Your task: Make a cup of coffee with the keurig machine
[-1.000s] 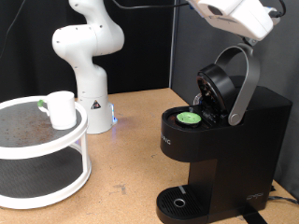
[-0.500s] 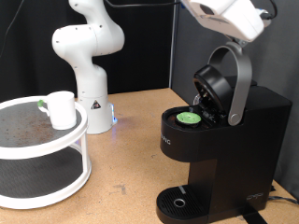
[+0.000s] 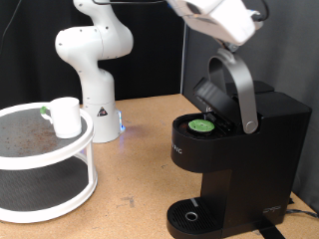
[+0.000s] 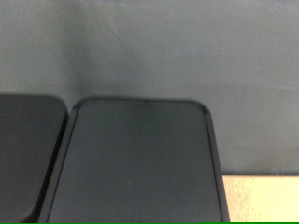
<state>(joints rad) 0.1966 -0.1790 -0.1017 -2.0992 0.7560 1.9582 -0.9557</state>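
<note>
The keurig machine [image 3: 254,149] stands at the exterior view's right, its lid [image 3: 211,92] raised and tilted over the open pod chamber. A green-topped pod [image 3: 202,125] sits in the chamber. My gripper [image 3: 229,38] is at the top of the view, right above the grey arched handle [image 3: 237,88]; its fingers do not show clearly. The white cup [image 3: 66,117] stands on the top tier of a round white shelf at the left, far from the gripper. The wrist view shows two dark flat surfaces [image 4: 140,159] before a grey wall, and a strip of wooden tabletop.
The two-tier round white shelf [image 3: 80,174] fills the lower left. The arm's white base [image 3: 95,95] with a blue light stands behind it. The machine's round drip base [image 3: 189,216] is at the bottom. Bare wooden tabletop [image 3: 140,169] lies between shelf and machine.
My hand has moved towards the exterior view's left, and the handle has swung that way with it. The lid has tipped down closer over the pod chamber.
</note>
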